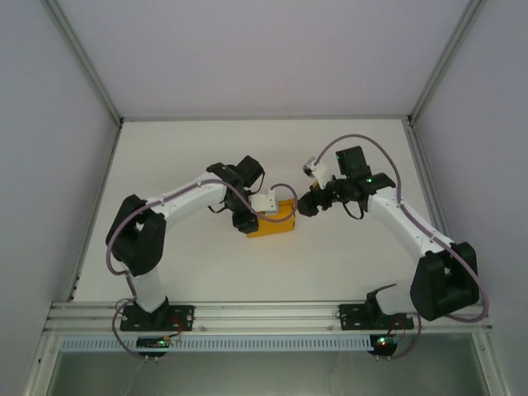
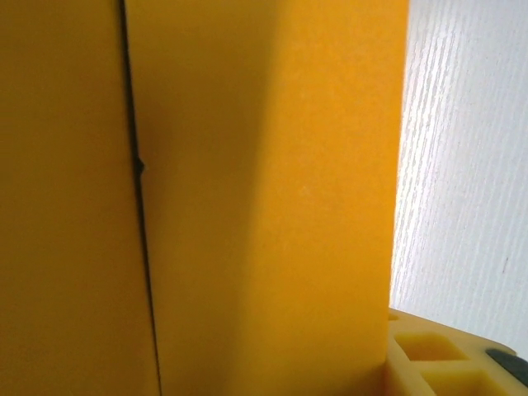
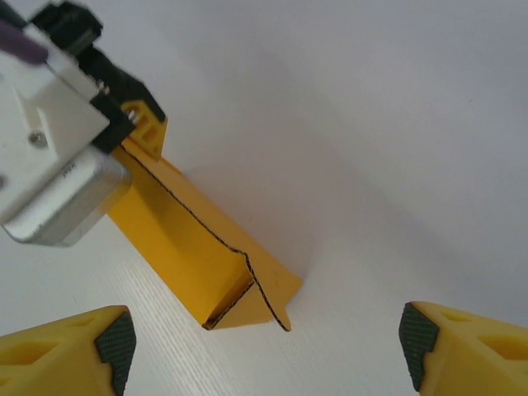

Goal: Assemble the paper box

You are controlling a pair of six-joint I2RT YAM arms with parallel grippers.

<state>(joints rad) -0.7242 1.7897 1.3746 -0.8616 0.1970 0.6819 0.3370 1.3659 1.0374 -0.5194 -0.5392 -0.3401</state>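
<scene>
Nearest in the overhead view, the two arm bases [image 1: 153, 318] are bolted to a metal rail [image 1: 272, 318] at the front edge of the white surface [image 1: 206, 157]. The left arm bends in toward the middle, where the left gripper [image 1: 252, 220] sits on the left end of the paper box [image 1: 279, 225]. The paper box is a small orange-yellow block lying flat near the centre of the surface. The right gripper [image 1: 306, 206] hangs just beside the box's right end, apart from it.

From the left wrist, orange-yellow card of the paper box [image 2: 264, 190] sits pressed close to the lens. A thin dark seam [image 2: 136, 181] runs down it from top to bottom. One yellow finger [image 2: 437, 359] shows at the lower right, touching the card's edge, with the surface [image 2: 462, 165] behind. I cannot tell whether these jaws are clamped on the card.

From the right wrist, two yellow fingers with dark pads [image 3: 115, 342] frame the bottom corners. The right gripper [image 3: 264, 351] has its jaws wide and holding nothing. Beyond them the paper box [image 3: 190, 239] lies lengthwise on the surface [image 3: 371, 124], its near end open with a flap edge jutting out. The left gripper [image 3: 140, 132] rests on its far end.
</scene>
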